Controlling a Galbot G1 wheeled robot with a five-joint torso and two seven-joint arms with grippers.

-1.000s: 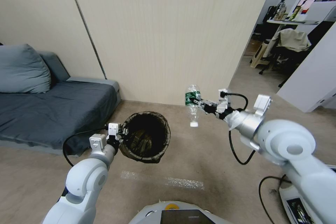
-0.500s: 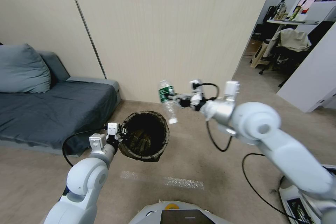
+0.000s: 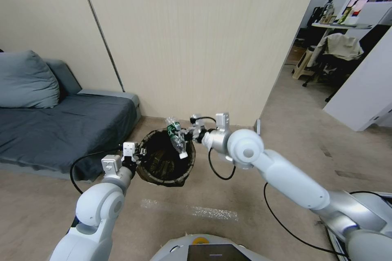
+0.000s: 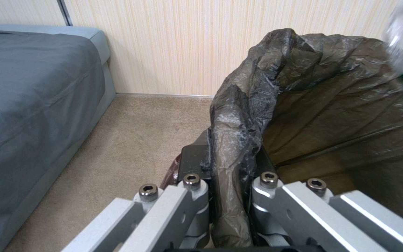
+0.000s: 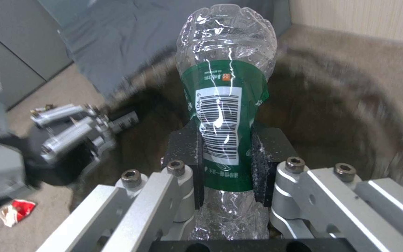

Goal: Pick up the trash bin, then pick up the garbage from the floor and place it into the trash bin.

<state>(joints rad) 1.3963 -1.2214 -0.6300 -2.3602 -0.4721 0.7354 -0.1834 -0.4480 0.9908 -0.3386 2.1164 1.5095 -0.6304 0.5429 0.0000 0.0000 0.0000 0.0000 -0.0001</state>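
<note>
The trash bin (image 3: 165,169), lined with a dark bag, hangs tilted from my left gripper (image 3: 138,158), which is shut on its near rim. In the left wrist view the left gripper (image 4: 232,157) pinches the bag's folded edge (image 4: 257,87). My right gripper (image 3: 185,135) is shut on a clear plastic bottle (image 3: 177,140) with a green label, cap down over the bin's opening. The right wrist view shows the bottle (image 5: 225,87) clamped between the pads (image 5: 183,147), the bin's mouth (image 5: 351,115) behind it and the left gripper (image 5: 94,129) at the rim. A red-and-white wrapper (image 5: 17,210) lies on the floor.
A grey sofa (image 3: 61,126) with a pillow stands to the left, and a beige wall (image 3: 196,49) rises just behind the bin. A shiny tape strip (image 3: 192,211) marks the carpet. An opening on the right leads to a room with chairs (image 3: 339,49).
My right arm has swung left with the bottle, from right of the bin to over its opening, and lowered it. The left arm and bin have barely shifted.
</note>
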